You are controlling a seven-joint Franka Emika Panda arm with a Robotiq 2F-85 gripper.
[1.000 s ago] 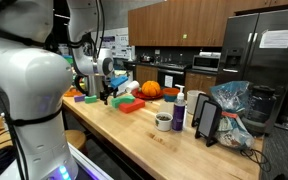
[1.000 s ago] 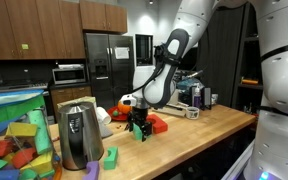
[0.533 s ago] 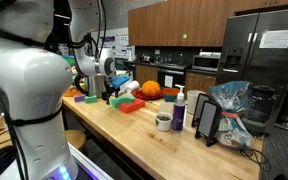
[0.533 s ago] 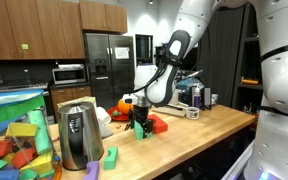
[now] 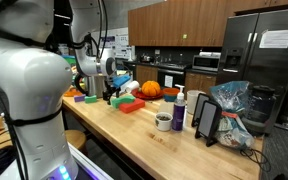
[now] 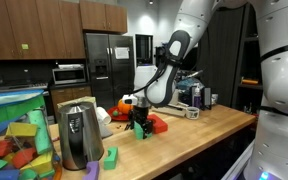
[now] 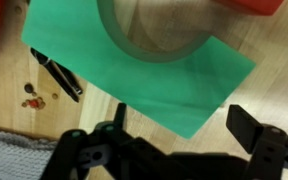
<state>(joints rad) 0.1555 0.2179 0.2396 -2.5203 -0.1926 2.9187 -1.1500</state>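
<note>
My gripper (image 7: 184, 140) is open, with its dark fingers at the bottom of the wrist view. It hovers just above a flat green block with a half-round cutout (image 7: 154, 70) that lies on the wooden counter (image 7: 269, 90). The gripper holds nothing. In both exterior views the gripper (image 5: 109, 97) (image 6: 137, 124) points down over the counter, next to a red block (image 5: 131, 104) (image 6: 157, 124). A red edge (image 7: 256, 5) shows at the top of the wrist view. A small black pen-like thing (image 7: 59, 75) lies left of the green block.
An orange pumpkin-like thing (image 5: 151, 90), a white cup (image 5: 163, 121), a bottle (image 5: 179, 108), a black stand (image 5: 208, 120) and a plastic bag (image 5: 232, 100) sit on the counter. A steel kettle (image 6: 77, 135) and a bin of coloured blocks (image 6: 14, 130) stand near the camera.
</note>
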